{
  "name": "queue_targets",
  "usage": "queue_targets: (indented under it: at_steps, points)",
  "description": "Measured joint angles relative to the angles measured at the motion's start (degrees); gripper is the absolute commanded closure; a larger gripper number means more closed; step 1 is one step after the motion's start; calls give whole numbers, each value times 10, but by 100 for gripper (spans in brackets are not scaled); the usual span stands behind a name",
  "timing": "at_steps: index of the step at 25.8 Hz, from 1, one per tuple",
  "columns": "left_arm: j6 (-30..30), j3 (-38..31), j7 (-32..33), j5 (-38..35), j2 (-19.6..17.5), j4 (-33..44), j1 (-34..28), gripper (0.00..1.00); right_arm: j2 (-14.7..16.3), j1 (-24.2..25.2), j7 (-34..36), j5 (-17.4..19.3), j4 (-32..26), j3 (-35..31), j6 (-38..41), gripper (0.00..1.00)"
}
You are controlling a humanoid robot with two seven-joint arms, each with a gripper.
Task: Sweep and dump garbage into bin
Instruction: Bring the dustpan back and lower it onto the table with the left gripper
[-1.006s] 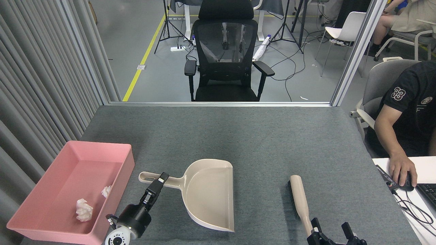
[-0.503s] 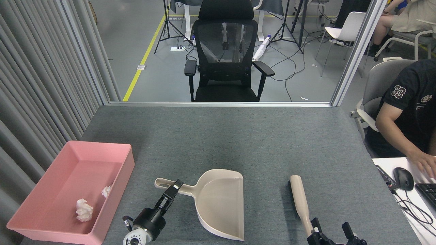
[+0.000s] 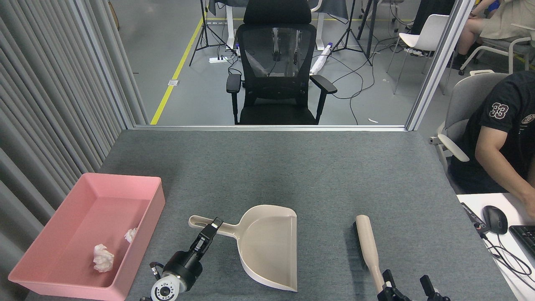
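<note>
Garbage (image 3: 103,257) already sits in the pink bin (image 3: 151,207) at 8 o'clock; left gripper (image 3: 209,232) pinches the dustpan (image 3: 267,246) handle, right gripper (image 3: 407,284) spread beside the brush (image 3: 368,244), so a crooked release could tip the pan.

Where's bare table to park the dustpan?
The far half of the table is bare, beyond the dustpan and brush. The strip between those two is also free. It is tighter between the bin and the left gripper.
</note>
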State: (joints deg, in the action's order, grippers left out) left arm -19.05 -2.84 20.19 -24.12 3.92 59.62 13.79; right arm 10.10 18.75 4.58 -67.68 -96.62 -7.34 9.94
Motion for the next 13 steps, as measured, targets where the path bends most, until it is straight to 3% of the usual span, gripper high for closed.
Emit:
queue_targets:
  at_steps: [3, 4, 13]
  points:
    - [18, 1, -4, -8, -3, 1, -3, 6, 1, 1, 0, 0, 0, 0, 0, 3]
    - [25, 1, -6, -13, -4, 1, -6, 3, 1, 1, 0, 0, 0, 0, 0, 3]
    - [51, 2, -21, -38, -11, 42, -38, 2, -1, 1, 0, 0, 0, 0, 0, 3]
